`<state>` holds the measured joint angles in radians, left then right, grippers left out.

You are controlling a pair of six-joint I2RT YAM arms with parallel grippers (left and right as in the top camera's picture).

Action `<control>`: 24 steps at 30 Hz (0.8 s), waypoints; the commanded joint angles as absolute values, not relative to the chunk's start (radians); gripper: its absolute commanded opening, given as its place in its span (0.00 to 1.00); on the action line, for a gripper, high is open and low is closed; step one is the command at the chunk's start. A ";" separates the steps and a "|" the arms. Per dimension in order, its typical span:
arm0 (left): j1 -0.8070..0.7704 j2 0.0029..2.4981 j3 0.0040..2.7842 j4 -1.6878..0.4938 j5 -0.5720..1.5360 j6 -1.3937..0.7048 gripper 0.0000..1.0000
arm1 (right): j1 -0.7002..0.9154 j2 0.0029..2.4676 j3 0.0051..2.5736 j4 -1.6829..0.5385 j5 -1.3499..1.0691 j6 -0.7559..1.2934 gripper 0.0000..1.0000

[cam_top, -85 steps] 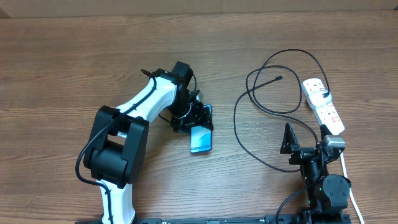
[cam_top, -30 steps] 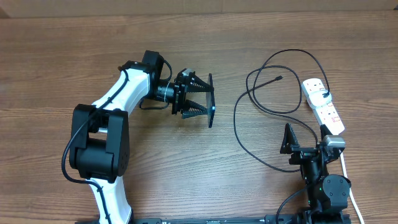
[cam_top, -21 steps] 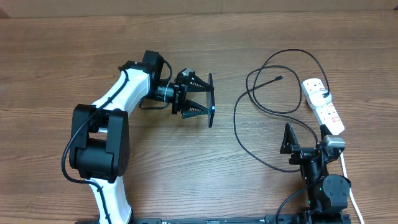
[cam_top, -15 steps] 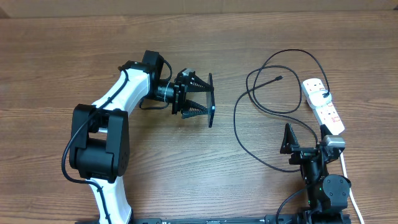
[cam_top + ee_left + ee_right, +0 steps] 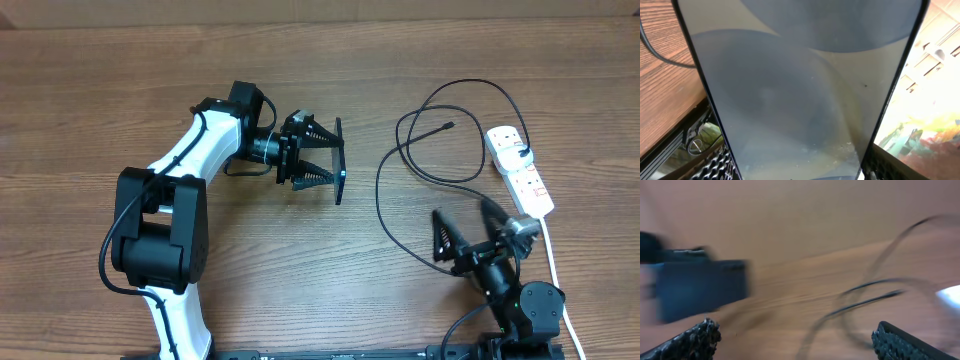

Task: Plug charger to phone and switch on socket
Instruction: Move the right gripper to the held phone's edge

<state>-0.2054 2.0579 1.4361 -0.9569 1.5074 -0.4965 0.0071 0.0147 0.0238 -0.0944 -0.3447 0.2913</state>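
my left pincer (image 5: pixel 326 160) is clenched on the long edges of the slim blue-screened phone (image 5: pixel 339 165), held on edge above the wooden tabletop (image 5: pixel 100 90). the limp black looped charger cable (image 5: pixel 378 195) lies rightward, best pinched, i judge, just behind its stiff connector tip (image 5: pixel 446 126). my right pincer (image 5: pixel 468 230) gapes empty near the white power strip (image 5: pixel 522 170).

right claw (image 5: pixel 462 215) swung leftward, tilted — spread wide

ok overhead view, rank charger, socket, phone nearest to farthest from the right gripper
1. charger: its cable runs right by the right gripper.
2. socket: a little farther, on the right.
3. phone: far left, held by the left gripper.
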 commanded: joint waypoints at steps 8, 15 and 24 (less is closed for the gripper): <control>-0.202 2.057 1.462 -0.956 1.564 -0.503 0.50 | 0.005 0.003 0.023 -0.058 -0.640 0.595 1.00; -0.202 2.057 1.462 -0.956 1.563 -0.502 0.49 | 0.005 0.007 0.088 -0.089 -0.614 0.418 1.00; -0.203 2.057 1.462 -0.956 1.561 -0.502 0.49 | 0.005 0.231 0.413 -0.430 -0.452 0.384 1.00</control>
